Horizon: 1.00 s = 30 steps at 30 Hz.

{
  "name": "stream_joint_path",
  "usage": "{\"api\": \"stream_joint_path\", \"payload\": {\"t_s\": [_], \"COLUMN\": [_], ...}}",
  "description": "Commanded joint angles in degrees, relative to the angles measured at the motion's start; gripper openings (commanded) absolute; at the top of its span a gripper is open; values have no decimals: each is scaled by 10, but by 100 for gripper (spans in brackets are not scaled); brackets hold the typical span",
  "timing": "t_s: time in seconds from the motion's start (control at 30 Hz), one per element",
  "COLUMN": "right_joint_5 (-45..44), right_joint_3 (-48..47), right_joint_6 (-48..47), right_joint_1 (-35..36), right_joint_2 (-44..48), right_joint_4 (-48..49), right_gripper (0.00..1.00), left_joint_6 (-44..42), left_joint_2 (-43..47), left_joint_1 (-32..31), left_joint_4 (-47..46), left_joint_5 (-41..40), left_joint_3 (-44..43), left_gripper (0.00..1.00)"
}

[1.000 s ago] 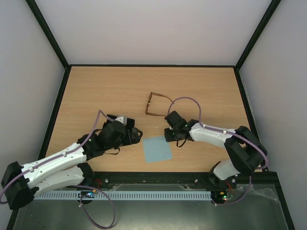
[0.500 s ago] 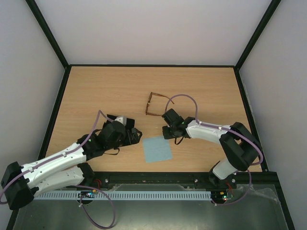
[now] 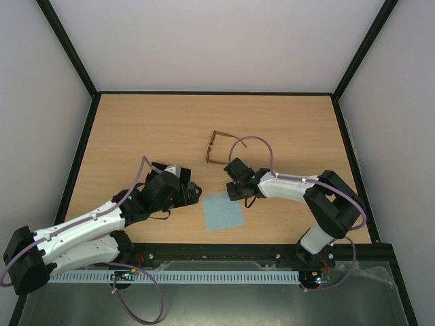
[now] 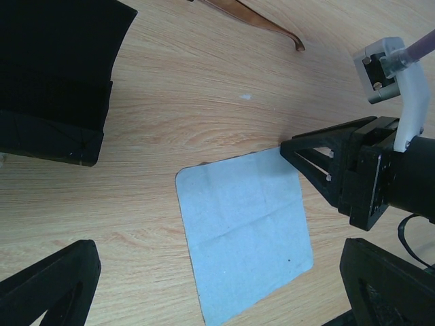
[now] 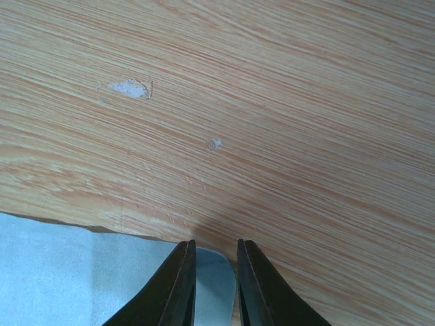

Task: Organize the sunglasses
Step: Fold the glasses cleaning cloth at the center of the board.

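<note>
Right gripper (image 5: 216, 246): jaws stood a narrow slit apart, tips at the cloth (image 5: 61, 278) corner; whether it pinched was unclear. Left gripper (image 4: 219, 252) gaped wide, empty, above the cloth.

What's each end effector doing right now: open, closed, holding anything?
Left end effector: open, holding nothing.
Right end effector: narrow gap over the blue cloth corner; grip cannot be told.

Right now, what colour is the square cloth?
Light blue-grey and plain; the cloth shows best in the left wrist view.
</note>
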<state>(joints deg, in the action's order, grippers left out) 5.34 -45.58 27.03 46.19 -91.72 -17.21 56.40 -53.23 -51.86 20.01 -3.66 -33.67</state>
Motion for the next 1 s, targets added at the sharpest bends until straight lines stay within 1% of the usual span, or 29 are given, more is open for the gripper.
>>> {"api": "stream_joint_path", "payload": {"t_s": [0.0,0.27,0.47,0.6,0.83,0.9,0.97], "right_joint_5": [-32,-47,-51,-55,-62,-59,-54], "right_joint_3": [-5,14,34,44,49,48,48], "right_joint_6": [-5,2,13,16,20,20,22], "right_joint_1": [9,23,27,27,27,27,27], "right_joint_2": [-19,-13,2,22,56,58,56], "right_joint_4": [-7,-13,-6,-8,-15,-12,-4], "right_gripper": [17,10,3,2,2,1,2], "left_joint_6": [-3,-4,-4,-6,-13,-17,-22], "left_joint_2": [-8,-25,-41,-67,-116,-130,-146], "left_joint_1": [-3,-3,-3,-10,-26,-27,-27], "left_joint_4": [-10,-17,-28,-41,-60,-64,-65], "left_joint_5": [0,6,12,18,19,18,14], "left_joint_3": [7,6,4,-1,-15,-19,-26], "left_gripper": [99,99,99,97,87,82,80]}}
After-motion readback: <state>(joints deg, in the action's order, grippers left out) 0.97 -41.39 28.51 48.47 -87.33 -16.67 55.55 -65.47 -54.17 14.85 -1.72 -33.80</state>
